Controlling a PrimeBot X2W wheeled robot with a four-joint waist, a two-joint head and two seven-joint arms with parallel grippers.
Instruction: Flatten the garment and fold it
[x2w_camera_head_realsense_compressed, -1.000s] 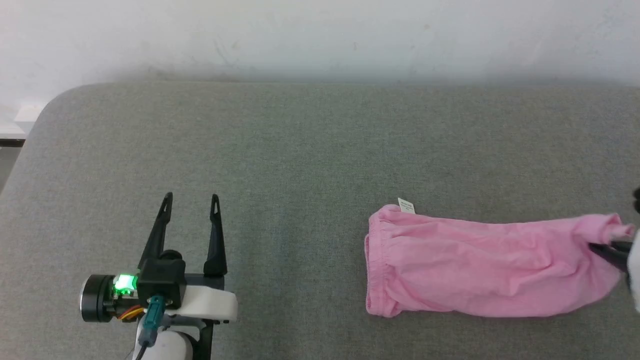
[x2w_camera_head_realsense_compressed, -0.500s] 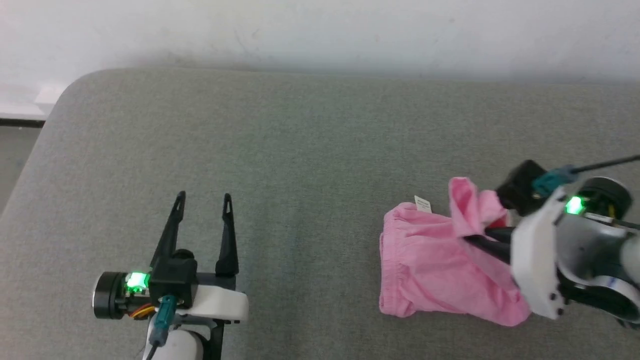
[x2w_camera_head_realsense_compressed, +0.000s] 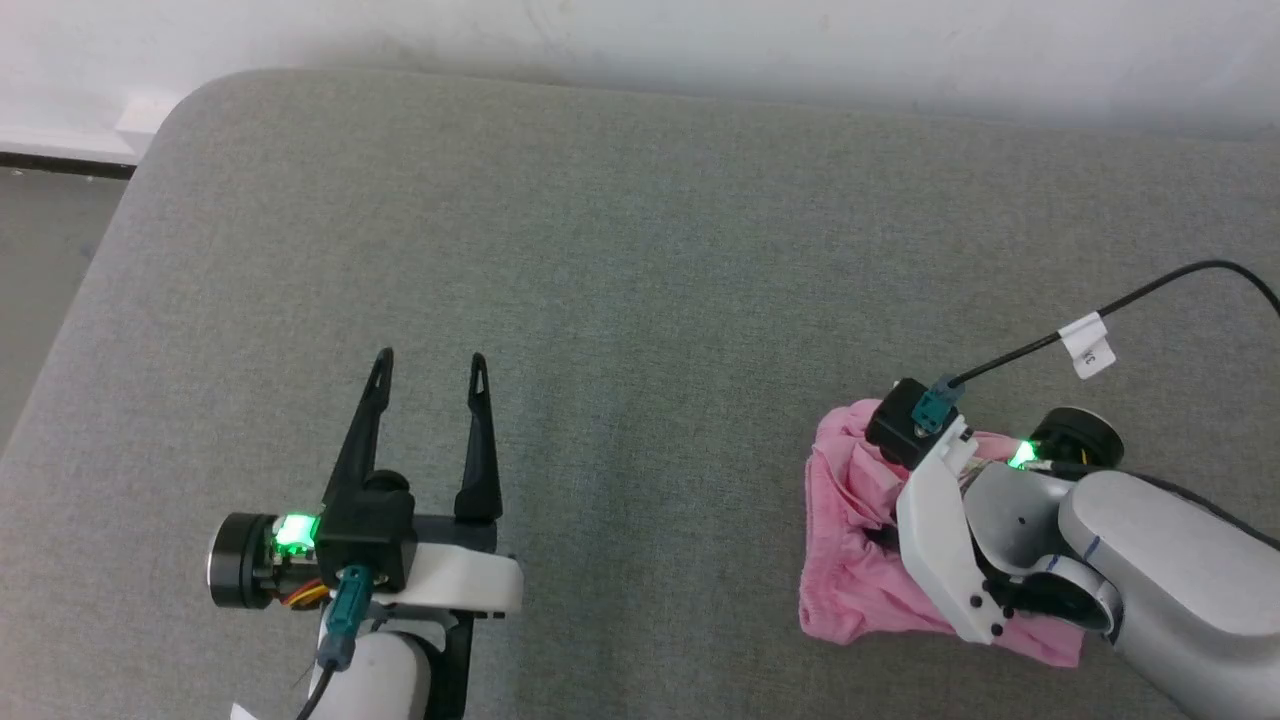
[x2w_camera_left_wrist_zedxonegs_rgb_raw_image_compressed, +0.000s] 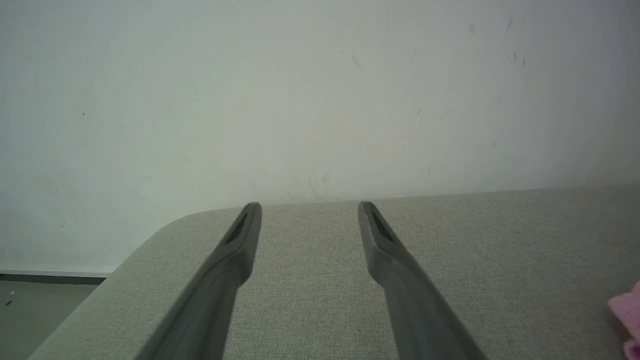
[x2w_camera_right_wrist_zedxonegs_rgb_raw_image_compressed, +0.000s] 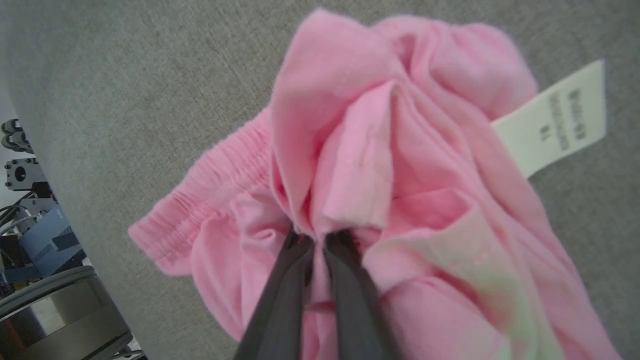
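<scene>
Lying bunched at the head view's lower right on the grey cushion (x2w_camera_head_realsense_compressed: 600, 250), the garment (x2w_camera_head_realsense_compressed: 845, 580) has a fold pinched between the closed fingers of the right gripper (x2w_camera_right_wrist_zedxonegs_rgb_raw_image_compressed: 319, 241), its white tag (x2w_camera_right_wrist_zedxonegs_rgb_raw_image_compressed: 555, 117) sticking out. At lower left, the left gripper (x2w_camera_head_realsense_compressed: 432, 360) gapes wide, empty.

Pink garment (x2w_camera_head_realsense_compressed: 850, 590), white tag (x2w_camera_right_wrist_zedxonegs_rgb_raw_image_compressed: 552, 120), grey cushion (x2w_camera_head_realsense_compressed: 620, 250)

Garment (x2w_camera_head_realsense_compressed: 850, 590) on padded surface (x2w_camera_head_realsense_compressed: 640, 250), right side
</scene>
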